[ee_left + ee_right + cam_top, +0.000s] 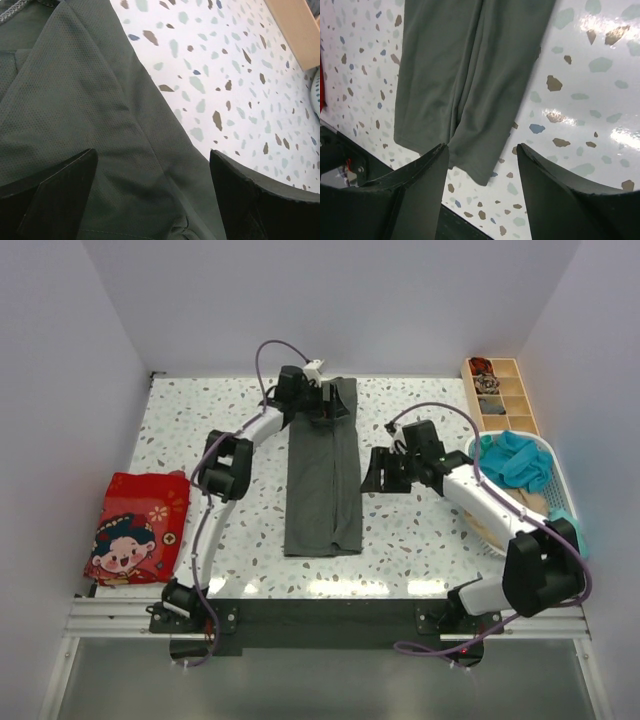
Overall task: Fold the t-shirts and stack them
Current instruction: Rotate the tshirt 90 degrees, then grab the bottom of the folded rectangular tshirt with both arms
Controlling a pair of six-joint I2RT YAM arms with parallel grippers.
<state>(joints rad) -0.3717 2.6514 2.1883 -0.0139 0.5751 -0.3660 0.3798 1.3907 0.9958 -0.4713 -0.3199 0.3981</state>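
A dark grey-green t-shirt (322, 485) lies folded into a long narrow strip down the middle of the table. My left gripper (322, 405) is open over its far end; in the left wrist view the cloth (85, 125) fills the space between the fingers. My right gripper (380, 472) is open and empty just right of the strip; the right wrist view shows the shirt's near end (465, 80) lying flat. A folded red t-shirt with a cartoon face (137, 528) lies at the near left. Teal (515, 460) and tan (530, 502) shirts sit in the white basket.
The white plastic basket (480, 445) stands at the right edge. A wooden compartment tray (500, 395) with small items stands at the far right corner. The black front rail (350, 160) runs along the near table edge.
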